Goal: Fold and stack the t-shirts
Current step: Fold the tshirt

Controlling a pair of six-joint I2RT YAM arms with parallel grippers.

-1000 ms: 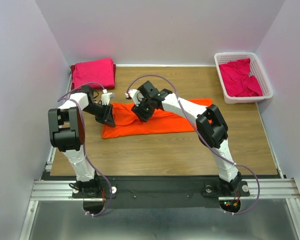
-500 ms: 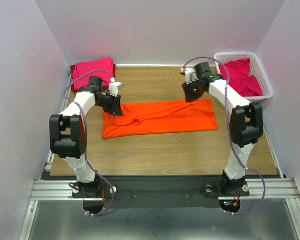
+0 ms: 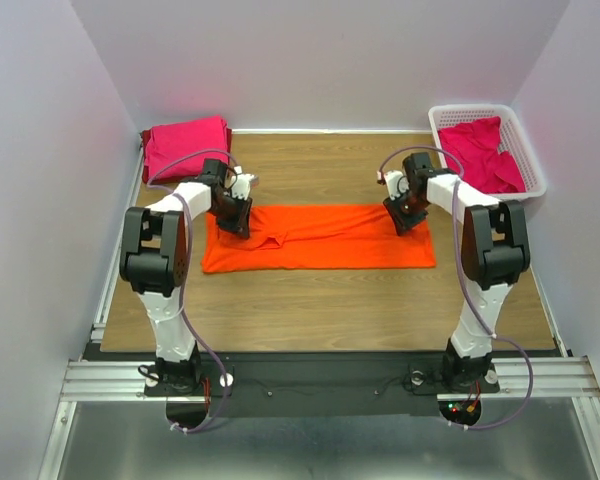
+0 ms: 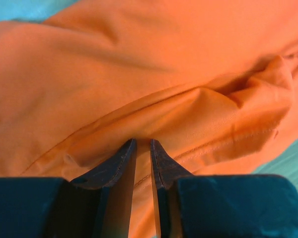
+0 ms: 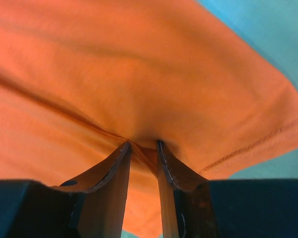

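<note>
The bright orange t-shirt (image 3: 320,238) lies as a long flat band across the middle of the table. My left gripper (image 3: 236,214) is at its far left corner, shut on a fold of the orange cloth (image 4: 139,64). In the left wrist view the left gripper (image 4: 143,142) has cloth pinched between its narrow jaws. My right gripper (image 3: 406,213) is at the far right corner. In the right wrist view the right gripper (image 5: 143,145) is shut on a ridge of the same shirt (image 5: 139,64). A folded magenta-pink t-shirt (image 3: 185,145) lies at the back left.
A white lattice basket (image 3: 477,108) stands at the back right with crumpled magenta-pink t-shirts (image 3: 480,155) in it. Bare wooden table (image 3: 320,310) shows in front of the orange shirt. Grey walls close in the left, back and right.
My right gripper has swung from the shirt's middle out to its right end. Both grippers have then come down. The orange shirt now lies longer and flatter.
</note>
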